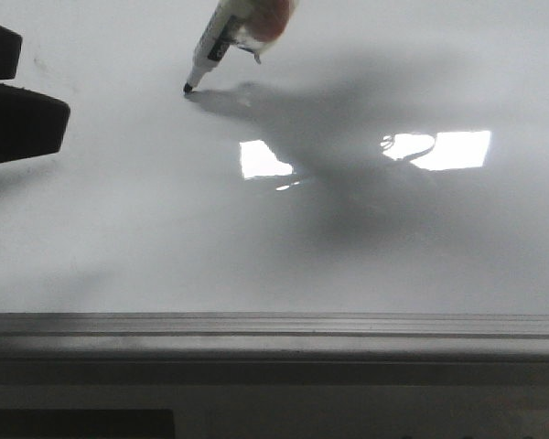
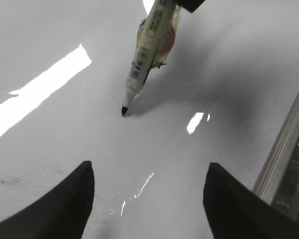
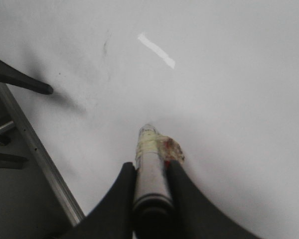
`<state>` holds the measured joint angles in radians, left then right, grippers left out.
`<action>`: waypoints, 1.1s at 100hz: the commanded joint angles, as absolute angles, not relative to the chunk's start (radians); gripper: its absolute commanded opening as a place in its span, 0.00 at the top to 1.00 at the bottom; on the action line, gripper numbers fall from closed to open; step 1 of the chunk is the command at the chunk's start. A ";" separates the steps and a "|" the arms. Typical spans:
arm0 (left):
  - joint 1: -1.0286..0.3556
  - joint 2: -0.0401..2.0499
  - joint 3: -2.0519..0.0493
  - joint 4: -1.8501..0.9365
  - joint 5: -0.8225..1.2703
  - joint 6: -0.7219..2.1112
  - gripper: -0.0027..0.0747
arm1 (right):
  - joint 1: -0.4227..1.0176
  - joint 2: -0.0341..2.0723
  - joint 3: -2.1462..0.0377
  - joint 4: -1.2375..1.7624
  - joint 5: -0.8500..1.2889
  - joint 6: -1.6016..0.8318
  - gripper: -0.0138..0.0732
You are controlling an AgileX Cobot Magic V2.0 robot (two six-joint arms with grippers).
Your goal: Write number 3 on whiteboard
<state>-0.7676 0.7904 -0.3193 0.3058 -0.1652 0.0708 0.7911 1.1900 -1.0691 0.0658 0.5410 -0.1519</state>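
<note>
While the right gripper (image 3: pixel 150 186) clamps the white barcoded marker (image 1: pixel 212 48), tip touching the far glossy whiteboard (image 1: pixel 165 238), no stroke shows; the left gripper (image 2: pixel 147 199) idles apart.

the marker's (image 1: pixel 221 38) upper end was cut off by the front view's top edge, its tip hidden in the right wrist view; barcode print too small to read.

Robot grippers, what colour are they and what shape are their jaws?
Both are black. The left gripper has two broad, matte, slightly grainy jaws that curve like wedges toward rounded tips. The right gripper has smoother, slimmer black jaws that taper as they curve. No cables, stickers or markings show on either.
</note>
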 commanded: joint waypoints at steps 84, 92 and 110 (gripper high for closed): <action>-0.765 0.781 -0.343 0.289 -0.232 0.066 0.40 | 0.719 1.162 -1.082 -0.015 0.732 -0.085 0.91; -0.765 0.781 -0.343 0.289 -0.232 0.066 0.40 | 0.719 1.141 -1.078 -0.019 0.764 -0.078 0.92; -0.765 0.781 -0.343 0.289 -0.232 0.066 0.40 | 0.761 1.160 -1.021 0.076 0.717 -0.078 0.92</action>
